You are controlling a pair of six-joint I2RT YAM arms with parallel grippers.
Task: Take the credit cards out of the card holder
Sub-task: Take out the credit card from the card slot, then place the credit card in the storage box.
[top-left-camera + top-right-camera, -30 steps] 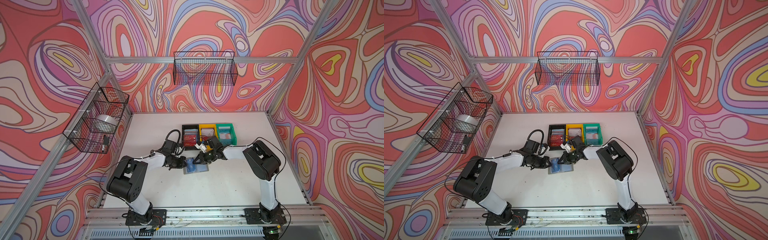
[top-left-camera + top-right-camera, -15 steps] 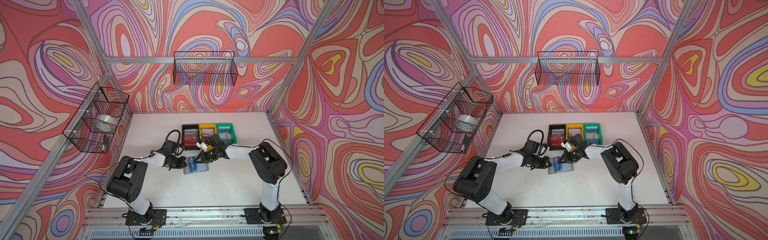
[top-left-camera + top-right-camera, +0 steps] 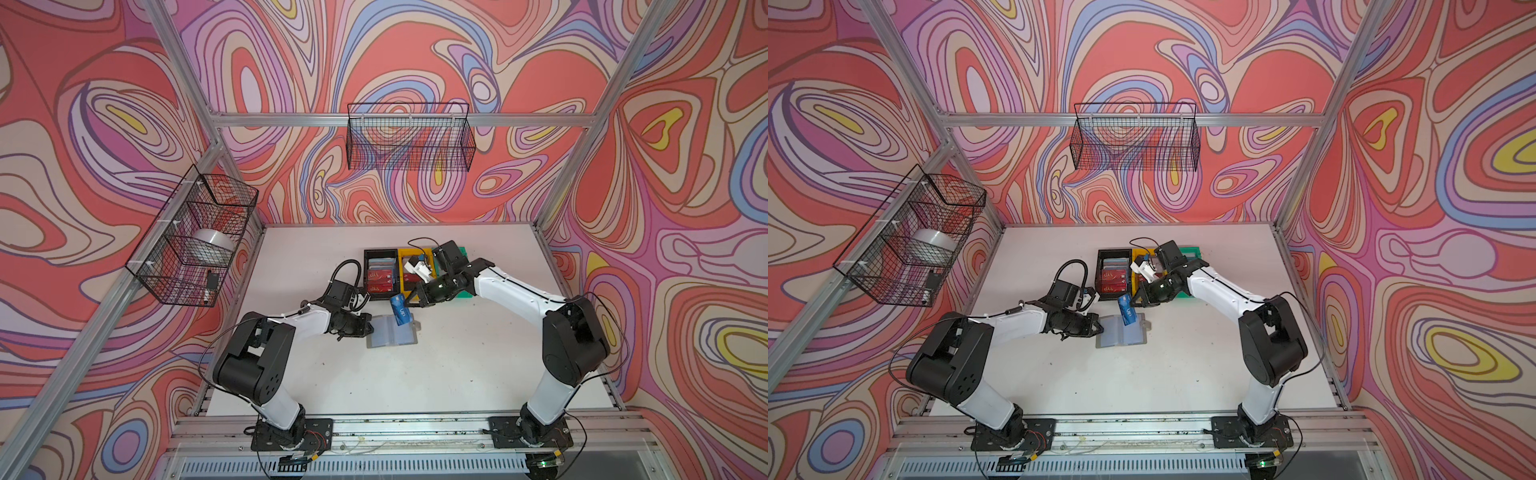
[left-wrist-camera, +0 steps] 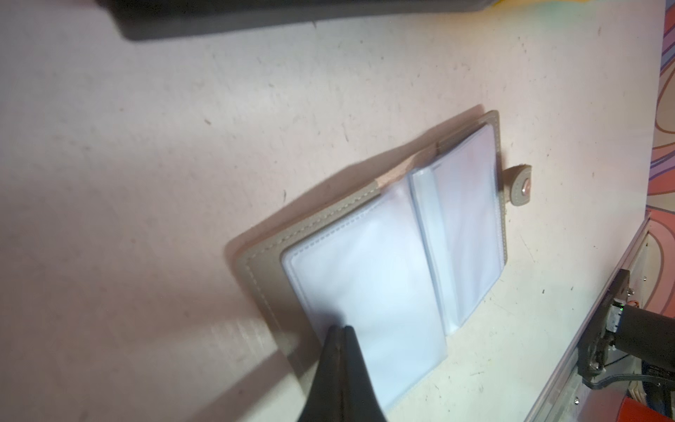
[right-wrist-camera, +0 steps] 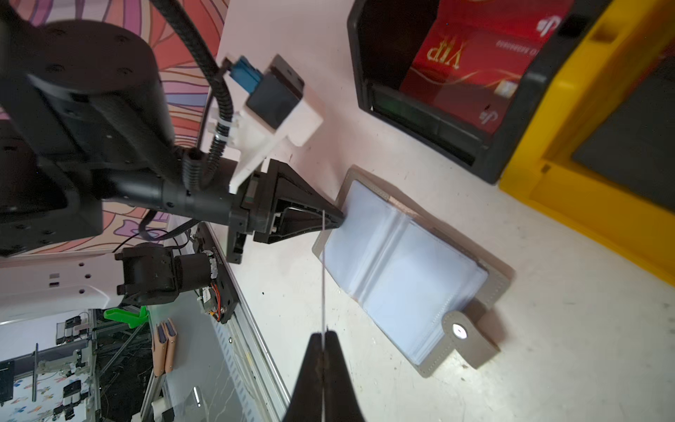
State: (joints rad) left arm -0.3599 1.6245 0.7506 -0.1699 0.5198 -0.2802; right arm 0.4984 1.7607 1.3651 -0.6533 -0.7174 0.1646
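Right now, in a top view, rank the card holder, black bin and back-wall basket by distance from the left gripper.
1. card holder, at the left gripper tips.
2. black bin, farther back on the table.
3. wire basket, on the back wall.

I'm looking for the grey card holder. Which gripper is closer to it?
Left. The left gripper presses on the card holder at its edge; the right gripper, holding a blue card, is off its far side.

The space is enclosed by walls [image 3: 415, 62] printed with swirling bands of red, pink, purple, blue and yellow, and framed by aluminium posts [image 3: 178, 46]. A black wire basket [image 3: 409, 139] is hung on the back wall, and a second wire basket [image 3: 187, 249] on a side wall. The white tabletop [image 3: 457, 365] is evenly lit and is bordered in front by a metal rail [image 3: 415, 426].
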